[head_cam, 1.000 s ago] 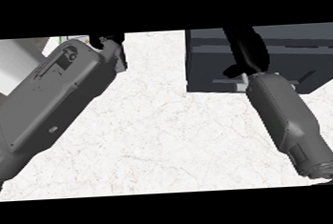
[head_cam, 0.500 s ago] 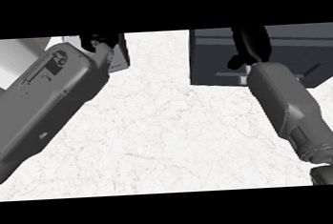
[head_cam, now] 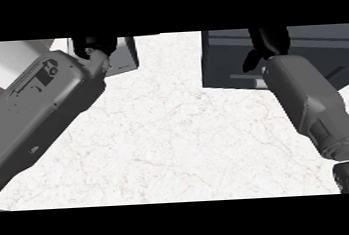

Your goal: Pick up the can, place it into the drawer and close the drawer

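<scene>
- A white, marbled table (head_cam: 171,139) is seen from above, and it fills most of the view.
- Two grey forearms are seen coming up from the lower edge – a wide one at the left and a thinner one at the right.
- The left hand (head_cam: 99,44) is seen at the top of the view, left of the middle. Only a small black part of it is shown, because the rest is cut off by the top edge.
- Whether the left hand's fingers are open or curled cannot be told, and nothing can be seen in them.
- A small light grey box (head_cam: 124,56) is seen just behind the left hand, at the top edge.
- A pale block (head_cam: 8,60) is seen at the far left, partly hidden by the left forearm.
- The right hand (head_cam: 266,42) is seen at the top right, over a dark grey drawer (head_cam: 226,61) – it is black and reaches up in front of it.
- The right hand's thumb is seen pointing down, but most of the hand is cut off. How far the fingers are open cannot be told, and no thing is seen held in them.
- The can cannot be found in this view, so its place cannot be told.
</scene>
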Robot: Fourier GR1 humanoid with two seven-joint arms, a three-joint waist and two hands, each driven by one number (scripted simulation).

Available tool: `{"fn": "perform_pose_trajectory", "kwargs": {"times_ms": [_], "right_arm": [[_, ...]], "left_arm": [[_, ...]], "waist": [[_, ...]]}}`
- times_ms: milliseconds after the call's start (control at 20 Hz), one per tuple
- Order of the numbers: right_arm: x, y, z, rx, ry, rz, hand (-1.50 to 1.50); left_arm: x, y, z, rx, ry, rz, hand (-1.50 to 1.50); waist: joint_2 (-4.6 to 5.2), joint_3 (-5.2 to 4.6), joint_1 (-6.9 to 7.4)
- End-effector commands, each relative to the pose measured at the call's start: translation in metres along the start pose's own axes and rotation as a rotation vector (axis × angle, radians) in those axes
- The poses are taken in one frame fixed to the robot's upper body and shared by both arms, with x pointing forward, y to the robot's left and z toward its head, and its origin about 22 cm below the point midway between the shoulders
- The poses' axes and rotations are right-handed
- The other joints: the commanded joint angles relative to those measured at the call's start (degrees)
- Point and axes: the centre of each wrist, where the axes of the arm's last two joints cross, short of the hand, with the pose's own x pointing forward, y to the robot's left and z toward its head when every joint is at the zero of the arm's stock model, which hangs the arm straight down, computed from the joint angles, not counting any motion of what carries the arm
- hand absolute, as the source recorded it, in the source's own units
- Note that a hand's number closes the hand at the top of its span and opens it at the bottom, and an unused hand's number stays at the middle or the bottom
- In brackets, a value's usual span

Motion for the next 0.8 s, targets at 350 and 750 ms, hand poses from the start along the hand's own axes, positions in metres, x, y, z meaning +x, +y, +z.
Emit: {"fn": "perform_pose_trajectory", "kwargs": {"times_ms": [350,750], "right_arm": [[0.024,-0.028,-0.028,-0.009,0.033,-0.527,-1.5],[0.02,-0.028,-0.027,-0.048,0.067,-0.758,-1.5]], "left_arm": [[-0.001,0.005,0.008,-0.01,0.002,-0.001,-1.5],[0.008,0.009,0.013,-0.02,-0.009,0.003,-1.5]], "waist": [[-0.39,-0.16,0.96],[-0.55,-0.35,0.78]]}}
